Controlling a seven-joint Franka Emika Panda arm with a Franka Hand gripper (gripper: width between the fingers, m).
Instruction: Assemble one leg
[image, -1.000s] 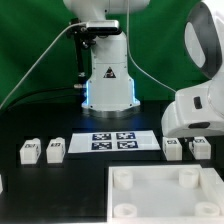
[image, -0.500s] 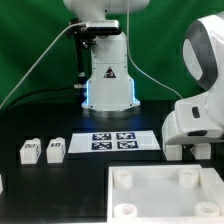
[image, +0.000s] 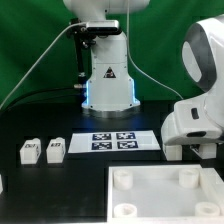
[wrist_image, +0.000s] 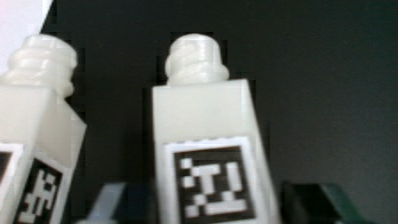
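Leg (wrist_image: 205, 130): centred between jaws; second leg (wrist_image: 39, 120) just beside.
Gripper (wrist_image: 217, 198): apart, seemingly touching.
Grip: close squarely, sparing second leg.

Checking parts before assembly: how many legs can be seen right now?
4. Leg one and leg two sit at the exterior view's left; leg three and leg four stand before the gripper, seen in both views. The arm may hide others.

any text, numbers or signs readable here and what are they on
No words or numbers are readable.
Black triangle sign on the robot base: its symbol is too small to read.
The marker board and the leg carry black-and-white patterns only, no letters.
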